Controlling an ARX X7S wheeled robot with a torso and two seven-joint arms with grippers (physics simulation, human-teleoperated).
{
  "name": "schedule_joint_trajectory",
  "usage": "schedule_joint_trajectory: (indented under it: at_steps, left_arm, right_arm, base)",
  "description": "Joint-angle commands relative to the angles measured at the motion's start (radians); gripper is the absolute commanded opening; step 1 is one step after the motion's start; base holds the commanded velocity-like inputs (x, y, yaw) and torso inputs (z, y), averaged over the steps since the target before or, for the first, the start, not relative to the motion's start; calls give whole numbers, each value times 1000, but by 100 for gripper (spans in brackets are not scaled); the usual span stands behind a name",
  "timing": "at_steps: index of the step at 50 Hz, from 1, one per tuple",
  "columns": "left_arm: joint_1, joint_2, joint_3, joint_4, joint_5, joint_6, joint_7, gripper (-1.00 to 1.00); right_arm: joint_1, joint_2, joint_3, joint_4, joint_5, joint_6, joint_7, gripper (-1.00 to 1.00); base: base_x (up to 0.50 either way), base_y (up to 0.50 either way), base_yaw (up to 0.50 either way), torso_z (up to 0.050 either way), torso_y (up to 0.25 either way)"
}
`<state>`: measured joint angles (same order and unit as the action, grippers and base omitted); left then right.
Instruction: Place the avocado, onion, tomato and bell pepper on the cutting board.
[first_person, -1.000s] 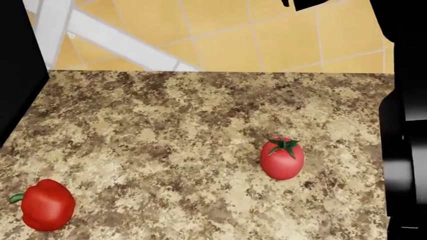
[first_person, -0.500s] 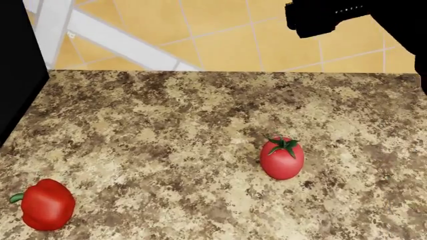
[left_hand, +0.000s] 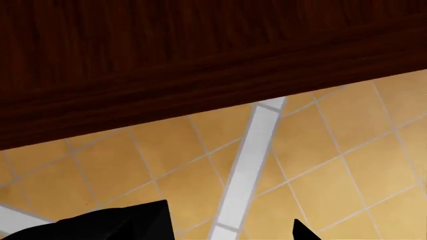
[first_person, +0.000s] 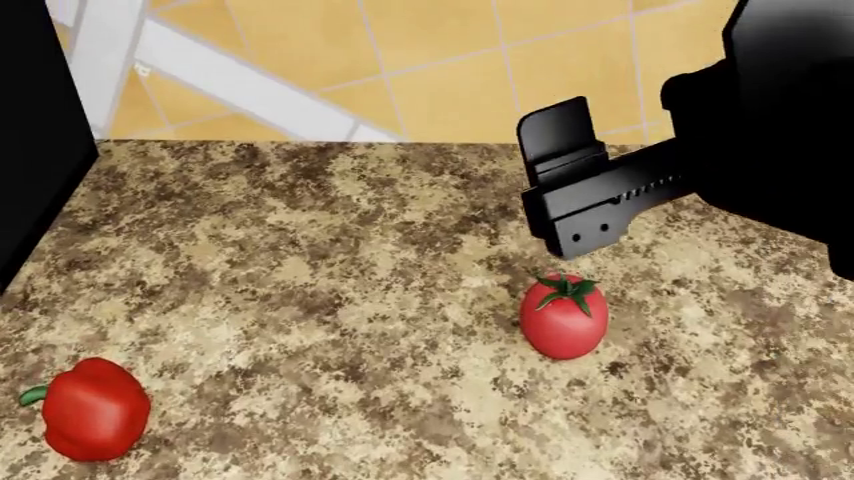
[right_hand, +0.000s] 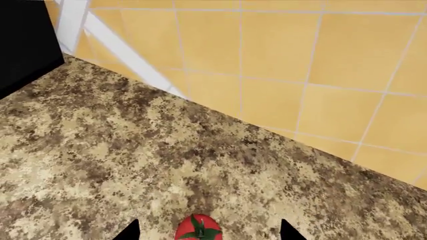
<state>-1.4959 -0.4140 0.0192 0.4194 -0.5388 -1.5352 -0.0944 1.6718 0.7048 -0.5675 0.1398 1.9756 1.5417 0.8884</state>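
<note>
Nothing's boarded yet as far as I can see: tomato (first_person: 565, 317) and bell pepper (first_person: 91, 409) sit well apart on the bench (first_person: 334, 260). Right claw (first_person: 567, 190) hangs above the tomato, spread wide and empty. Left claw: can't tell.

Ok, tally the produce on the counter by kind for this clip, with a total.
Tomato: 1
Bell pepper: 1
Avocado: 0 in view
Onion: 0 in view
Total: 2, both red, lying apart on the granite counter. The cutting board does not show in any view.
</note>
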Motion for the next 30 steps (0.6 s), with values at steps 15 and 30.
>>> schedule_joint_trajectory:
  at_steps: [15, 30]
  left_arm:
    - [15, -19, 8, 0, -46, 13, -33, 100]
    - [17, -31, 22, -15, -59, 28, -47, 100]
  right_arm:
    - [-67, 6, -132, 7, -340, -87, -384, 100]
    - [-164, -30, -190, 51, -474, -202, -519, 100]
  base:
    - [0, 0, 0, 0, 0]
    - [0, 0, 0, 0, 0]
